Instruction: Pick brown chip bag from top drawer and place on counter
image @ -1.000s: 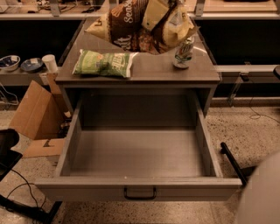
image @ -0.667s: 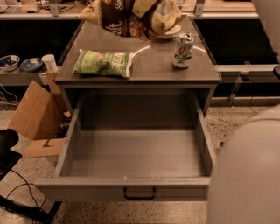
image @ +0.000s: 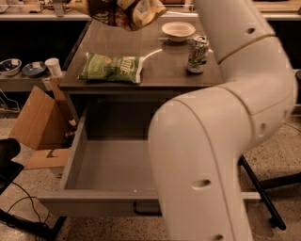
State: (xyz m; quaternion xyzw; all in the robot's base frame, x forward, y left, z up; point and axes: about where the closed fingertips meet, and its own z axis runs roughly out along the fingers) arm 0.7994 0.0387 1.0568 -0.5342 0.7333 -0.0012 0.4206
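The brown chip bag (image: 123,13) hangs in the air at the top edge of the camera view, above the far left part of the counter (image: 160,70). My gripper (image: 135,4) is out of view above the bag, and is shut on it. My white arm (image: 221,141) fills the right foreground. The top drawer (image: 113,167) is pulled out, and the part of its grey floor that I can see is bare. My arm covers its right side.
A green chip bag (image: 112,68) lies on the counter's left front. A white bowl (image: 178,30) and a soda can (image: 198,54) stand at the right. An open cardboard box (image: 35,122) sits left of the cabinet. A cup (image: 52,67) and bowls (image: 9,66) sit on a side shelf.
The bag and gripper have moved to the left. My arm has swung into the right foreground and now covers the drawer's right side.
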